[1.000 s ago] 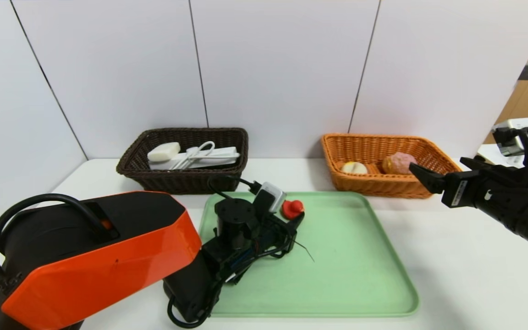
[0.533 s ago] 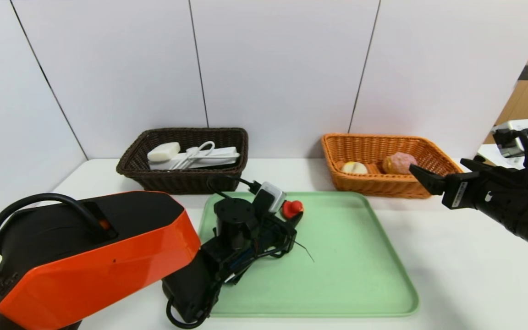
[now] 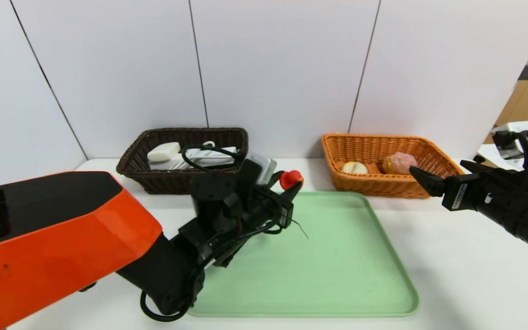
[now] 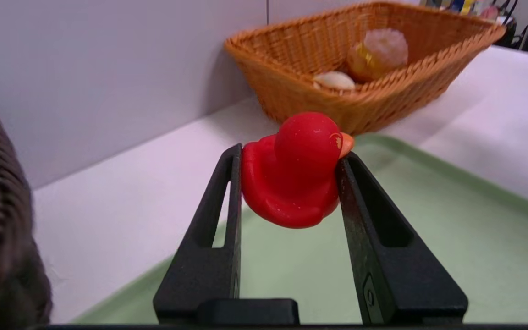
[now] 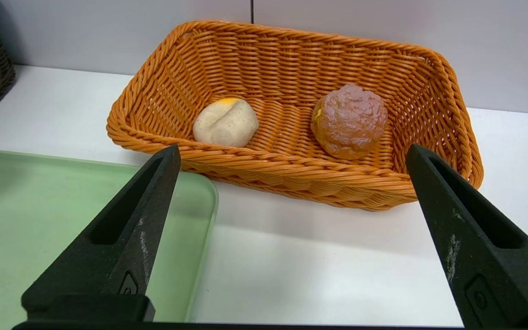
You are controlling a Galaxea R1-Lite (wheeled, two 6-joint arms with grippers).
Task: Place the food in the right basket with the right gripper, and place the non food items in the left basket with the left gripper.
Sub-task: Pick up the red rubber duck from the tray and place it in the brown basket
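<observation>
Left wrist view: left gripper (image 4: 289,183) clamps unlabelled red duck (image 4: 296,172).

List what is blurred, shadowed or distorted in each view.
Head view: wide-angle bend at the edges; the left arm's orange shell looms large. Left wrist view: the red duck in the left pincer is sharp, the dark basket blurred. Right wrist view: the orange basket casts a soft shadow; the right pincer hangs open.

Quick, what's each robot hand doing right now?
Left hand: closed on the red duck, lifted above the green tray.
Right hand: open, holding nothing.
</observation>
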